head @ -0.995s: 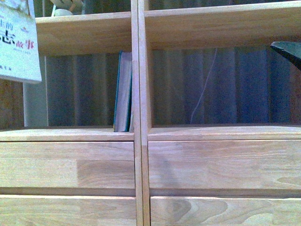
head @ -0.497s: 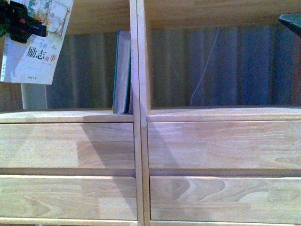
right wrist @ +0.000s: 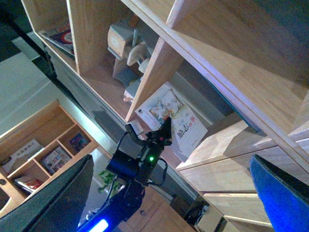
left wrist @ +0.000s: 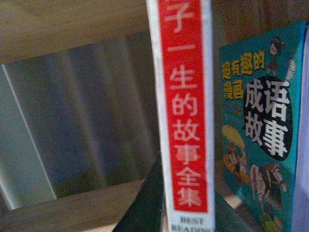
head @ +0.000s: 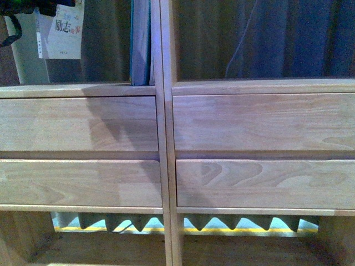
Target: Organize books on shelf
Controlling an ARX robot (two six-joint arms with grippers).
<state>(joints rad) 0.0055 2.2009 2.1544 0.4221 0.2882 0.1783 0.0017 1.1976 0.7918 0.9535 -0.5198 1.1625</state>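
My left gripper [head: 30,6] is shut on the white paperback [head: 61,33] and holds it upright at the left opening of the light-wood shelf [head: 165,138]. In the left wrist view the paperback's red-banded spine [left wrist: 186,111] stands between the dark fingers [left wrist: 145,208], next to a teal-covered book [left wrist: 263,130]. Slim dark-teal books [head: 140,41] stand against the shelf's middle divider. The right wrist view shows the left gripper [right wrist: 161,133] holding the paperback [right wrist: 174,123]. My right gripper [right wrist: 169,203] is open and empty, away from the shelf.
Four plain drawer fronts [head: 83,122] fill the front view below the open compartments. Wooden toys [right wrist: 128,53] sit in a higher compartment. A light-wood cabinet [right wrist: 43,145] with small compartments stands further off. A curtain hangs behind the shelf [head: 266,39].
The front view has dropped, so the shelf sits higher in frame and the base gap shows. The held paperback has moved right, closer to the left compartment. The right finger has left the front view.
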